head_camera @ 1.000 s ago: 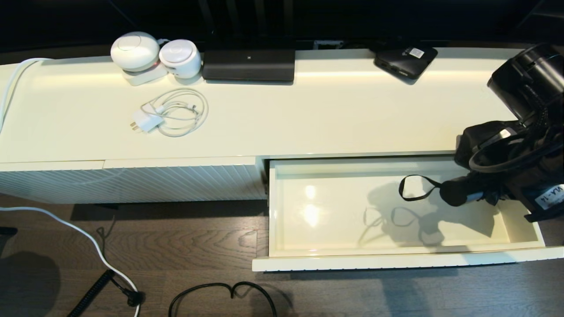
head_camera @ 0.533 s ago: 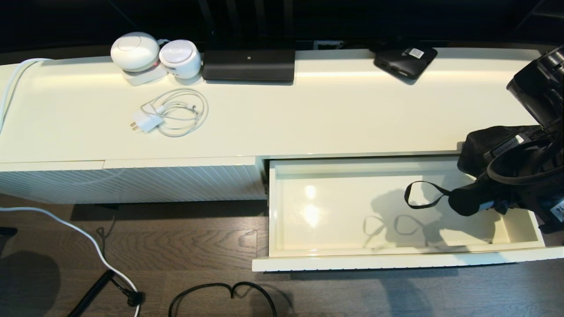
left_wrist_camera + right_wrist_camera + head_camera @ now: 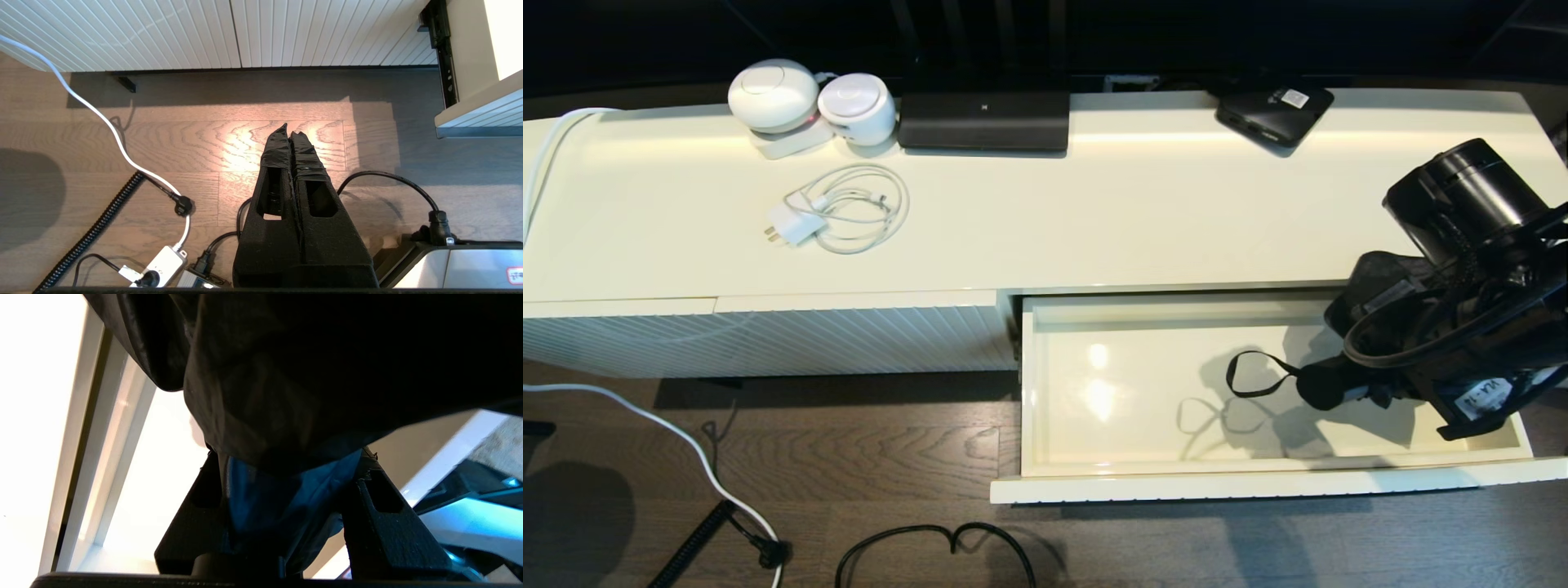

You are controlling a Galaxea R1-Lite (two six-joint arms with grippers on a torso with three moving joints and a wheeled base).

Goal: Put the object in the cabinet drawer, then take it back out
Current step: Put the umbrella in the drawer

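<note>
The cabinet drawer [image 3: 1143, 408] stands pulled out, its glossy cream interior bare. Over its right end my right gripper [image 3: 286, 486] is shut on the black folding umbrella [image 3: 310, 375], with bunchy fabric pressed between the fingers [image 3: 380, 514]. In the head view the umbrella [image 3: 1376, 298] hangs under the right arm. Its short handle [image 3: 1319, 385] and thin wrist loop [image 3: 1252, 376] point left above the drawer floor. My left gripper [image 3: 289, 132] is shut and empty, parked over the wooden floor in front of the cabinet.
On the cabinet top sit two white round devices [image 3: 772, 94], a coiled white charger cable [image 3: 845, 208], a long black bar [image 3: 984, 121] and a flat black box [image 3: 1274, 110]. A ribbed panel [image 3: 768, 339] is left of the drawer. Cables [image 3: 931, 543] lie on the floor.
The right arm first drifted right, then swung back left with the umbrella; the handle and loop now hang further left and slightly lower over the drawer.
</note>
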